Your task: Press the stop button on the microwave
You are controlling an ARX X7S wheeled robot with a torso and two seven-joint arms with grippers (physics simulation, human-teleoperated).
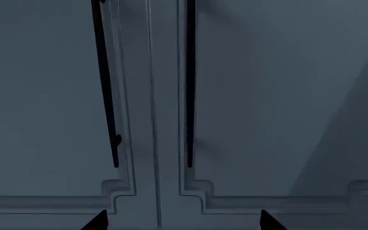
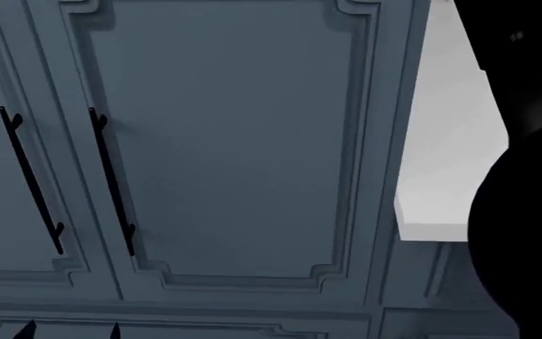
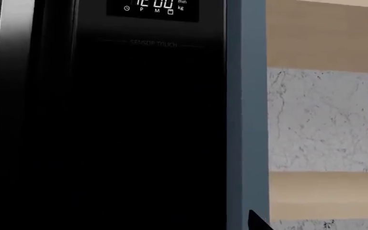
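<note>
The microwave (image 3: 107,120) fills most of the right wrist view as a black glossy front. Its lit display (image 3: 153,8) reads 12:00 above the words SENSOR TOUCH. The panel below is dark and no stop button shows. My right gripper (image 3: 184,226) is close in front of this panel. One fingertip (image 3: 258,222) shows far off centre, so the jaws stand apart and empty; the other is lost against the black. My left gripper (image 1: 182,224) is open and empty, facing blue-grey cabinet doors, and its tips show in the head view (image 2: 70,330).
Two blue-grey cabinet doors (image 2: 224,141) carry long black handles (image 2: 111,183) side by side. A white slab (image 2: 445,141) juts out right of them, beside a large black shape (image 2: 525,183). Right of the microwave are a cabinet side (image 3: 247,120) and wooden shelves with a marble back (image 3: 321,120).
</note>
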